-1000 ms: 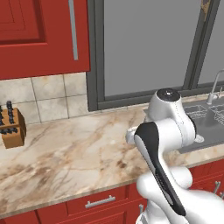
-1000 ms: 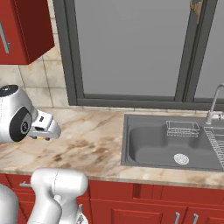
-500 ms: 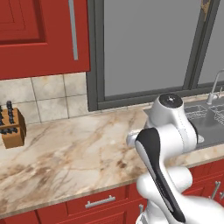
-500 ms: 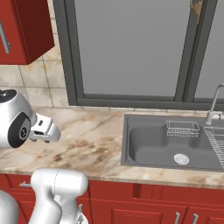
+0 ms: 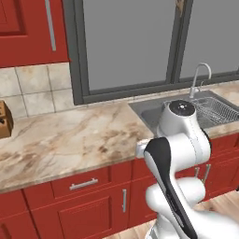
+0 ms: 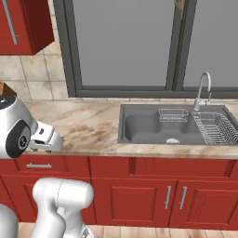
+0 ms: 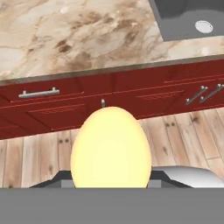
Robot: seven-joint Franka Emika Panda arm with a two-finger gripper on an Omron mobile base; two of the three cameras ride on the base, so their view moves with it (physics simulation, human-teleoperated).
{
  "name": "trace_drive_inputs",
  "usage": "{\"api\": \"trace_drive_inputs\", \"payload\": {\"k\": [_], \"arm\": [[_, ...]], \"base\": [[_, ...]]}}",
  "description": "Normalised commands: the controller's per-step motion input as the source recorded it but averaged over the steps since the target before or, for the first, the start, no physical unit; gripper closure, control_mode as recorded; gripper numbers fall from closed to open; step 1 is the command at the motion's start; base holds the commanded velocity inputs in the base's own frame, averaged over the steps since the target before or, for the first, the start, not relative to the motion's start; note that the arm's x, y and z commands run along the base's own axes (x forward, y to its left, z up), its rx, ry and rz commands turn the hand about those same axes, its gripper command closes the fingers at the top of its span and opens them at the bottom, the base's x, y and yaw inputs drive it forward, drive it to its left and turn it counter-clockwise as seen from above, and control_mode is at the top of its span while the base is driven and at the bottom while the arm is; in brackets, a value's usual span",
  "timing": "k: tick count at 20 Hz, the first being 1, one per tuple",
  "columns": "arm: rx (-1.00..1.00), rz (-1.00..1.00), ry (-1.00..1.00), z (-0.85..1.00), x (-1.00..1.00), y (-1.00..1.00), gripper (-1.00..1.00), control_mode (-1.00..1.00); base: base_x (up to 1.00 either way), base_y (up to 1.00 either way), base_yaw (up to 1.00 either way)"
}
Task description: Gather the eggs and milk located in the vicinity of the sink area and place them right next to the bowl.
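Hand view shows the claw (image 7: 110, 186) gripping one egg (image 7: 111, 148). Base has driven: both base views have shifted, sink (image 6: 153, 128) now nearer centre; bowl delivery pending.

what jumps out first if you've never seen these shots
The glowing yellow egg looms at the bottom of the hand view, held in the gripper above red drawer fronts and wood floor. Next, the dark grey sink with its chrome faucet sits in the marble counter under the big window.
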Motion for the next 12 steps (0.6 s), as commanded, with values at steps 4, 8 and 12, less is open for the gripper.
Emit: {"api": "trace_drive_inputs", "payload": {"k": [4, 8, 12], "arm": [[0.0, 0.0, 0.0, 0.0, 0.0, 0.0, 1.0, 1.0], [0.0, 0.0, 0.0, 0.0, 0.0, 0.0, 1.0, 1.0], [0.0, 0.0, 0.0, 0.0, 0.0, 0.0, 1.0, 1.0]], "base": [[-0.37, -0.93, -0.03], [-0.07, -1.0, 0.0], [0.0, -1.0, 0.0]]}}
